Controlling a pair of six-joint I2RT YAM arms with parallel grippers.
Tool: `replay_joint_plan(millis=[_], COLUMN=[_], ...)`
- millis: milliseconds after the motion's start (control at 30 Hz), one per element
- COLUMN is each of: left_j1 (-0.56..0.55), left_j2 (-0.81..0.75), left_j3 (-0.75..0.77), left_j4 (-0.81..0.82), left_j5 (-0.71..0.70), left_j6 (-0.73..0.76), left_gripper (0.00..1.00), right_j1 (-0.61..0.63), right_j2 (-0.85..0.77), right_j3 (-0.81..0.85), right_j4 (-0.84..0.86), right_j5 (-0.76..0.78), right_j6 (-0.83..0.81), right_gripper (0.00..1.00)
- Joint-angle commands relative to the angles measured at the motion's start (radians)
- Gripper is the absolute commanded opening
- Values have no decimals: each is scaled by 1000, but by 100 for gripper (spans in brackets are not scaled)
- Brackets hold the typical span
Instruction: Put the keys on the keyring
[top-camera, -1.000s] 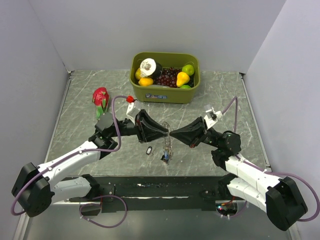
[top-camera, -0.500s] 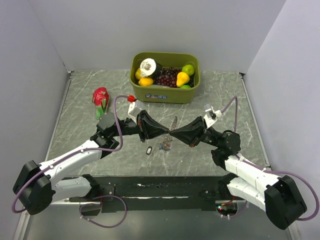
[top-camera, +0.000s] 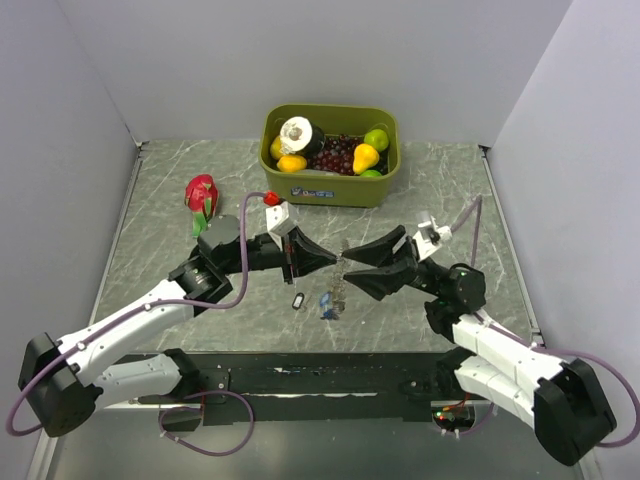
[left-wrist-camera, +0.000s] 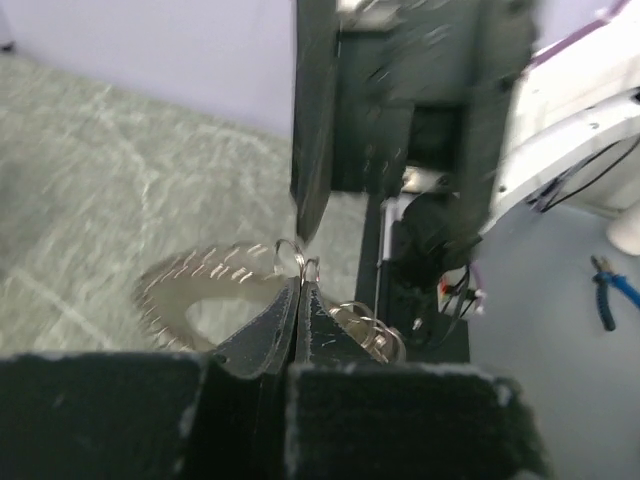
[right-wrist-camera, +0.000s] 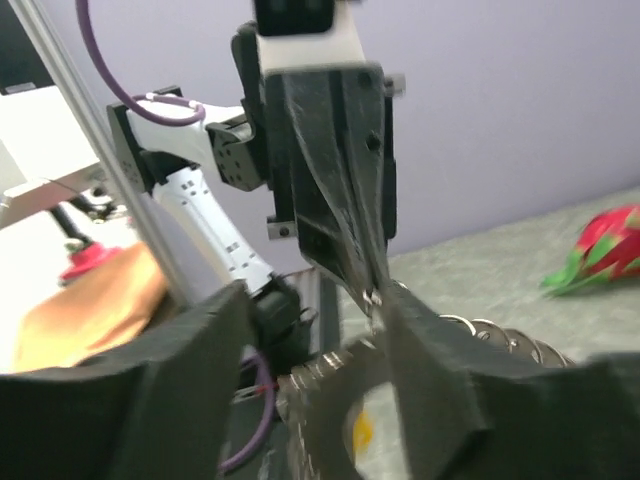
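A: Left gripper (top-camera: 336, 262) first: clenched tight on the rim of the large thin grey metal keyring with the coiled edge (top-camera: 341, 274), held up above the grey marbled table (top-camera: 160, 230), midway between both arms.
B: Right gripper (top-camera: 350, 271)?
A: Spread wide, grasping nothing. Pointing tip to tip at the left one, with the ring's rim passing between its fingers in the right wrist view.
B: Whereabouts of the small silvery metal keys with coloured plastic heads (top-camera: 330, 306)?
A: Bunched just under the ring, a blue head legible. Hanging clear or resting on the table: cannot tell from above.
B: Any stray?
A: Yes, one small black-headed key (top-camera: 298, 300), flat on the table, just left of the bunch and apart from the ring.
B: Bearing for the next move?
A: Below the pinch point and off to the left-arm side. Long axis seemingly running near to far, though too small to swear to. Closer to the left gripper, but judging the free right one the likelier fetcher, reaching under or around the ring.
B: Blind spots?
A: Plenty. No finding the ring's split end in any view. Left wrist view smeared, lower ring cut off behind own fingers. Key count unreadable; other head colours lost in the bunch.
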Motion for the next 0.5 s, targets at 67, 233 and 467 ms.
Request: replay_joint_plan(millis=[67,233,467], left_j1=[-17,-17,17], left_j2=[-78,-162,-279], left_j3=[102,76,7], left_j4=[-313,-391,-430], left_j5=[-193,-332,-455], left_j6=[174,185,130], left_gripper=[1,1,1], right_j1=[4,2,1], right_j2=[-174,-251,-139], right_j3=[36,50,119], right_j4=[-248,-542,-835], right_j5=[99,234,350], right_j6=[-242,-365,-366], right_gripper=[94,100,100])
